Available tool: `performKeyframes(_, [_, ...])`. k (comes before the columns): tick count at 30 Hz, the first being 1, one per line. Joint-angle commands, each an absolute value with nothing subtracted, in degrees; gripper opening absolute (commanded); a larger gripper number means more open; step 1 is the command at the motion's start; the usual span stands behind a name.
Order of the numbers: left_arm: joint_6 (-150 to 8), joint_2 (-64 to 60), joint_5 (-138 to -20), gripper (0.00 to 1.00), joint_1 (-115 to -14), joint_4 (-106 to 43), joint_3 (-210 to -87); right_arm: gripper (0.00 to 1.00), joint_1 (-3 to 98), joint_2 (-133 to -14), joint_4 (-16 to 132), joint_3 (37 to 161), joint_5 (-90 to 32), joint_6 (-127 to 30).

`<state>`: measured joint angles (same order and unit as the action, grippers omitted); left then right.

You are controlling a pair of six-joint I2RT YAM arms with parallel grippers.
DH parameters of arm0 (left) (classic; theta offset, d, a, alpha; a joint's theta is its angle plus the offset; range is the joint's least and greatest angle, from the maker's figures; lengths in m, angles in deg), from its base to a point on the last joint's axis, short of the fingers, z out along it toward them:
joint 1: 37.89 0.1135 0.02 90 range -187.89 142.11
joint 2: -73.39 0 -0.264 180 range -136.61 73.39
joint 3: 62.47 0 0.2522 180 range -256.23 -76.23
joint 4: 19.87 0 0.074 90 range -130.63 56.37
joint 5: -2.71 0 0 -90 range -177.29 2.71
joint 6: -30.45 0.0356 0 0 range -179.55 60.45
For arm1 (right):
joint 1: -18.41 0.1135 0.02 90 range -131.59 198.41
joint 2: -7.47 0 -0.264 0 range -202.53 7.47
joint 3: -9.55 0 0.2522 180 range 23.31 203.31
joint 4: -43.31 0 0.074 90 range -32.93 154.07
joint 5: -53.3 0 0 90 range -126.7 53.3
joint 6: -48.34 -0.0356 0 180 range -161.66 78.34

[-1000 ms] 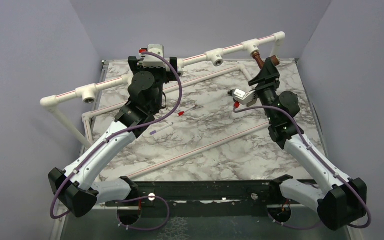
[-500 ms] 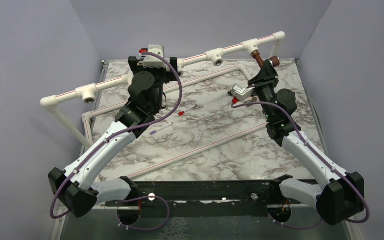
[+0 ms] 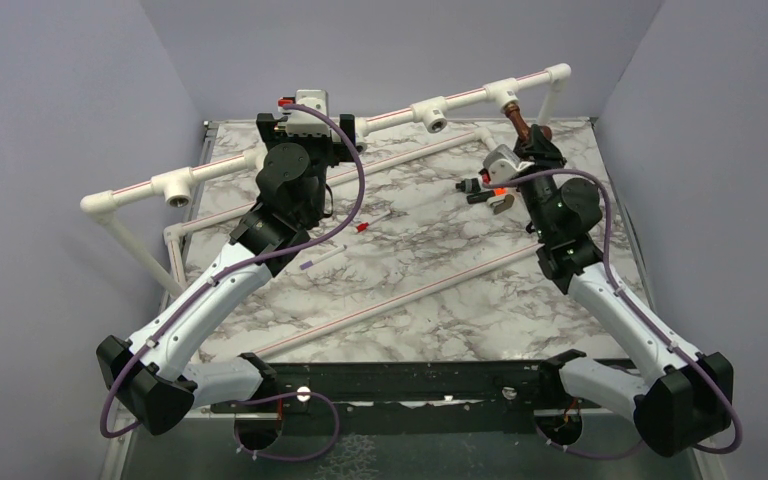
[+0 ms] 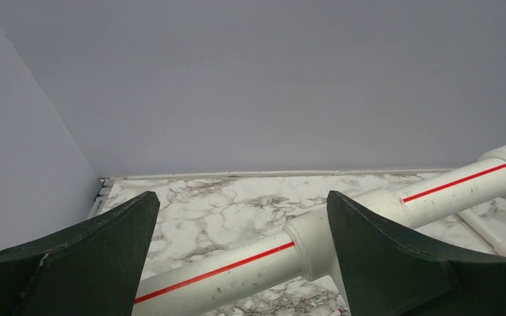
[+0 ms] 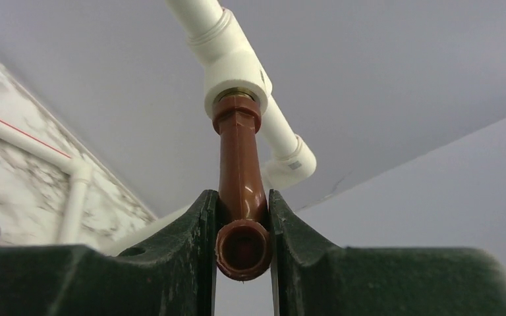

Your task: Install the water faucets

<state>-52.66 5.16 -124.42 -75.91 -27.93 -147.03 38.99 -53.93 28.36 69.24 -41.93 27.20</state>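
Water faucet (image 5: 237, 151) in tee (image 5: 234, 72), clamped by right end effector (image 5: 242, 207).

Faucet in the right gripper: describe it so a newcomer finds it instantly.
Follow the raised white pipe rail along the table's far edge to its rightmost tee fitting. The faucet sits in that tee's socket, clamped in the right gripper. It is the only reddish-brown piece; the pipework around it is white.
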Motion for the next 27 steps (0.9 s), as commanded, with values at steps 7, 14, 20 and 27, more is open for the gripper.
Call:
performKeyframes(7, [-52.04, 3.44, -124.11, 0.99, -76.58, -34.83, -144.87, 0.01, 39.06, -52.28, 25.22, 75.63, -43.73, -19.99])
performKeyframes(14, [-52.02, 3.39, -124.02, 0.99, -76.58, -34.84, -144.81, 0.01, 39.09, -53.87, 29.73, 80.68, -47.31, -42.72])
performKeyframes(20, [-52.08, 3.49, -124.07, 0.99, -76.61, -34.83, -144.84, 0.01, 39.06, -54.49, 31.92, 81.94, -50.38, -61.8])
performKeyframes(27, [-52.02, 3.57, -124.01, 0.99, -76.57, -34.77, -144.78, 0.01, 39.11, -52.73, 31.52, 80.67, -53.13, -80.63])
